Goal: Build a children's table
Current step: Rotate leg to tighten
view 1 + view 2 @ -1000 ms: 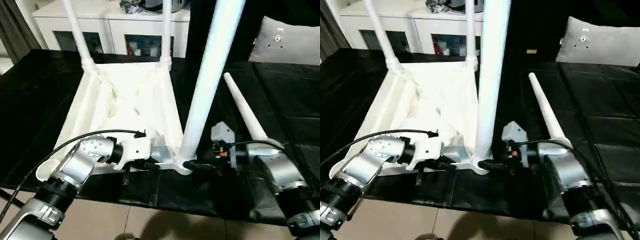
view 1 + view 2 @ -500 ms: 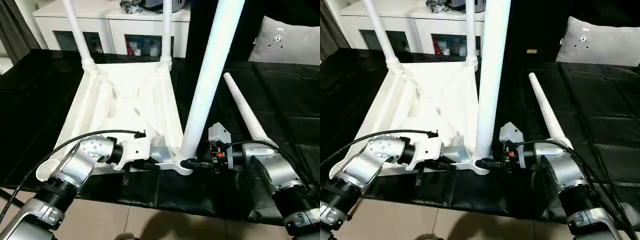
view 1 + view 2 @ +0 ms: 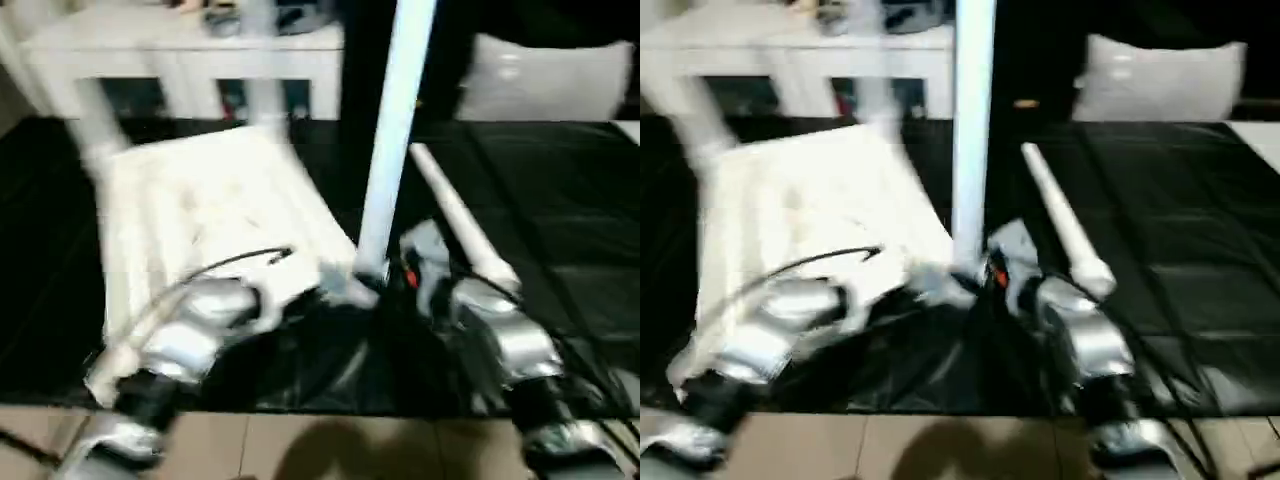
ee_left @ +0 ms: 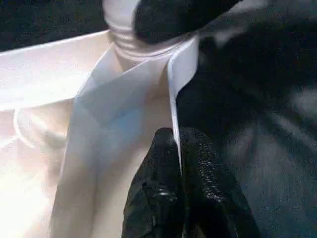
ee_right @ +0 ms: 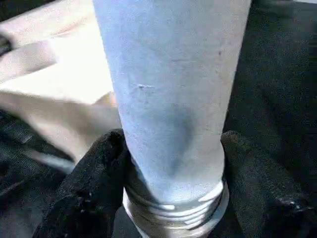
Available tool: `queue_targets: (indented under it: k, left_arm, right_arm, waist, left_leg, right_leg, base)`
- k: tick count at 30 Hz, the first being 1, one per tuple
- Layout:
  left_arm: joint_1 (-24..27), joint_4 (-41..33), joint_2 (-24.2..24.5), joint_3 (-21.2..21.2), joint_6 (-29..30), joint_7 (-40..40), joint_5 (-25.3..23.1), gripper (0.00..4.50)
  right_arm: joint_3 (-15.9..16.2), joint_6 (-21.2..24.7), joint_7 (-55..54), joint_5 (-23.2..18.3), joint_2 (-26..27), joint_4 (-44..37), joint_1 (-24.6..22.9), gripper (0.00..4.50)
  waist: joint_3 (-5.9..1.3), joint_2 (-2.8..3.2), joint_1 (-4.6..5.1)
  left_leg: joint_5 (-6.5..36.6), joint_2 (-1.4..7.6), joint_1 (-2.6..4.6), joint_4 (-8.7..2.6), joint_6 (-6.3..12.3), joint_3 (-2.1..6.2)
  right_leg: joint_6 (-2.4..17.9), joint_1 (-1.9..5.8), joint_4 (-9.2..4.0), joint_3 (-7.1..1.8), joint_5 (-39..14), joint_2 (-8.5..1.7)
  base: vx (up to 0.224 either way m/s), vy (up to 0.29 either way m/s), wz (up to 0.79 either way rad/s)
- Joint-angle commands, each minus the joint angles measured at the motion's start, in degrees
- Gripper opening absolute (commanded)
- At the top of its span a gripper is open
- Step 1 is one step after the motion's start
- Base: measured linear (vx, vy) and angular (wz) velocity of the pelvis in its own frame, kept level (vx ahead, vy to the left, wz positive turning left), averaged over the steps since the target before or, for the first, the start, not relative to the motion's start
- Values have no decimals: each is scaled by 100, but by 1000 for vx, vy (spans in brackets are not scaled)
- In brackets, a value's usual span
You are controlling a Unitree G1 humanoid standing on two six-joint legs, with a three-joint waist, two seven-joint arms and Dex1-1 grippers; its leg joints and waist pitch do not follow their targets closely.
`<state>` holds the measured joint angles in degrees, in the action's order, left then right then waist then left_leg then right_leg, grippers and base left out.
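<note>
The white table top (image 3: 200,200) lies upside down on the black-covered surface. One white leg (image 3: 395,130) stands upright in its near right corner socket (image 3: 365,285). My right gripper (image 5: 173,148) is shut on the threaded base of this leg, with one black finger (image 5: 94,178) on each side. My left gripper (image 4: 177,136) is shut on the top's thin rim (image 4: 171,79), just beside that socket. Two more legs (image 3: 95,130) stand blurred at the far corners. A loose leg (image 3: 455,225) lies on the black cover to the right.
A white cabinet (image 3: 180,40) stands behind the work surface and a grey cushion (image 3: 550,80) lies at the back right. The black cover (image 3: 560,200) stretches to the right. Tiled floor (image 3: 330,450) runs along the near edge.
The head camera has swung, so the whole picture is shifted and blurred. My right gripper has moved in on the upright leg's base. The left gripper stays on the rim.
</note>
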<state>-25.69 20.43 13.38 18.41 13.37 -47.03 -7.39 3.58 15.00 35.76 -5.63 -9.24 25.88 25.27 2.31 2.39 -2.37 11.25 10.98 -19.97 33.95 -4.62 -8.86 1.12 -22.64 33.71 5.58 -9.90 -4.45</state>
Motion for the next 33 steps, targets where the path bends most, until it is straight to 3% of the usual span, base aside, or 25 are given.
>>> queue_targets:
  k: [1, 2, 3, 6, 8, 11, 13, 14, 16, 17, 18, 19, 23, 26, 27, 28, 29, 30, 31, 33]
  left_arm:
    - [-334, -18, -616, 441, -136, 298, -67, 0]
    - [-383, 36, -696, 462, -143, 420, -130, 0]
    - [-400, 52, -715, 468, -154, 456, -178, 0]
    - [-412, 79, -625, 481, -231, 424, -299, 0]
    - [-402, 132, -468, 490, -348, 371, -344, 0]
    - [-411, 200, -411, 470, -416, 396, -370, 0]
    - [-455, 307, -380, 423, -487, 439, -412, 0]
    - [-497, 388, -374, 388, -521, 498, -442, 0]
    - [-607, 577, -347, 327, -608, 618, -479, 0]
    - [-707, 727, -327, 291, -647, 723, -510, 0]
    - [-792, 867, -315, 261, -700, 841, -540, 0]
    - [-840, 948, -309, 244, -733, 912, -558, 0]
    - [-986, 1231, -304, 198, -939, 1203, -642, 0]
    - [-1073, 1424, -387, 77, -1125, 1375, -570, 0]
    - [-1155, 1573, -465, -36, -1353, 1557, -496, 0]
    - [-1190, 1624, -491, -80, -1429, 1649, -472, 28]
    - [-1190, 1624, -491, -80, -1429, 1649, -472, 44]
    - [-1233, 1687, -536, -158, -1479, 1681, -356, 55]
    - [-1237, 1679, -545, -179, -1525, 1697, -313, 60]
    - [-1210, 1618, -586, -283, -1675, 1856, -232, 74]
  right_arm:
    - [250, 115, -684, 102, 625, 421, 202, 263]
    - [174, 72, -843, 113, 715, 490, 235, 263]
    - [122, 49, -915, 111, 754, 487, 240, 298]
    - [-51, 31, -975, 21, 802, 400, 228, 333]
    - [-5, -90, -1004, 152, 654, 325, 166, 351]
    - [-25, -131, -867, 98, 583, 224, 79, 377]
    - [-58, -1, -776, 53, 506, 39, -34, 399]
    - [-82, 18, -737, 42, 456, -83, -115, 412]
    - [-111, 43, -631, -1, 322, -334, -305, 423]
    - [-162, 44, -541, -73, 219, -520, -437, 431]
    - [-190, 88, -502, -104, 124, -680, -539, 442]
    - [-203, 117, -484, -115, 69, -774, -596, 442]
    - [-231, 138, -486, -50, -75, -1022, -752, 442]
    - [-352, 188, -599, -76, -114, -1226, -857, 442]
    - [-430, 210, -743, -81, -129, -1448, -965, 442]
    - [-431, 219, -783, -75, -137, -1537, -1006, 448]
    - [-431, 219, -783, -75, -137, -1537, -1006, 450]
    - [-431, 243, -914, -29, -130, -1690, -1079, 450]
    - [-457, 287, -960, -63, -82, -1780, -1110, 450]
    - [-481, 426, -1091, -107, 23, -1976, -1174, 450]
  waist:
    - [-257, 19, 0]
    - [-278, 1, 11]
    - [-284, 3, 7]
    - [-288, 40, 5]
    - [-330, 52, -29]
    - [-346, 40, -106]
    - [-352, 38, -145]
    - [-346, -4, -158]
    - [-345, 31, -205]
    - [-339, -39, -205]
    - [-341, -2, -264]
    - [-331, -20, -284]
    - [-316, -34, -259]
    - [-329, -42, -263]
    - [-325, -69, -266]
    - [-343, -54, -295]
    - [-344, -60, -295]
    - [-344, -94, -292]
    - [-350, -73, -304]
    - [-355, -92, -327]
  left_leg:
    - [1931, 108, 19, -438, 84, 58]
    - [1880, 95, 16, -431, 94, 60]
    - [1806, 106, -7, -442, 113, 63]
    - [1755, 145, -46, -472, 185, 62]
    - [1515, 158, -27, -447, 205, 43]
    - [1143, 153, -67, -420, 316, 10]
    - [998, 151, -83, -414, 357, 9]
    - [947, 154, -84, -416, 366, 3]
    - [935, 168, -65, -422, 358, 7]
    - [922, 165, -77, -423, 370, -2]
    - [929, 174, -53, -425, 362, 2]
    - [973, 175, -62, -441, 339, 6]
    - [1125, 145, -95, -454, 266, 23]
    - [987, 151, -81, -430, 302, 12]
    - [943, 148, -95, -432, 323, 14]
    - [864, 156, -69, -418, 327, 8]
    - [786, 159, -97, -420, 347, 15]
    - [745, 157, -104, -415, 359, 11]
    - [669, 147, -109, -401, 375, 10]
    - [621, 166, -105, -395, 416, 5]
  right_leg:
    - [443, 187, -640, -204, -3132, -369]
    - [469, 212, -631, -200, -3068, -377]
    - [488, 227, -619, -215, -2957, -382]
    - [635, 249, -559, -236, -2465, -369]
    - [822, 250, -503, -280, -1939, -380]
    - [1028, 292, -424, -291, -1330, -378]
    - [983, 311, -421, -292, -1348, -388]
    - [945, 310, -431, -291, -1388, -382]
    - [878, 298, -435, -294, -1488, -387]
    - [847, 305, -447, -296, -1518, -380]
    - [789, 292, -440, -301, -1585, -386]
    - [746, 294, -446, -300, -1650, -380]
    - [578, 317, -498, -282, -2038, -399]
    - [629, 292, -487, -293, -1878, -399]
    - [636, 296, -486, -293, -1829, -393]
    - [657, 283, -462, -299, -1693, -394]
    - [701, 304, -437, -295, -1525, -390]
    - [724, 309, -427, -297, -1451, -391]
    - [771, 312, -406, -295, -1362, -397]
    - [838, 297, -406, -300, -1279, -409]
  base:
    - [0, 0, 0]
    - [0, 0, 0]
    - [0, 0, 0]
    - [0, 0, 0]
    - [0, 0, 0]
    - [0, 0, 0]
    - [0, 0, 0]
    - [0, 0, 0]
    - [0, 0, 0]
    - [0, 0, 0]
    - [0, 0, 0]
    - [0, 0, 0]
    - [0, 0, 0]
    - [0, 0, 0]
    - [0, 0, 0]
    - [0, 0, 0]
    - [0, 0, 0]
    - [0, 0, 0]
    - [0, 0, 0]
    - [0, 0, 0]
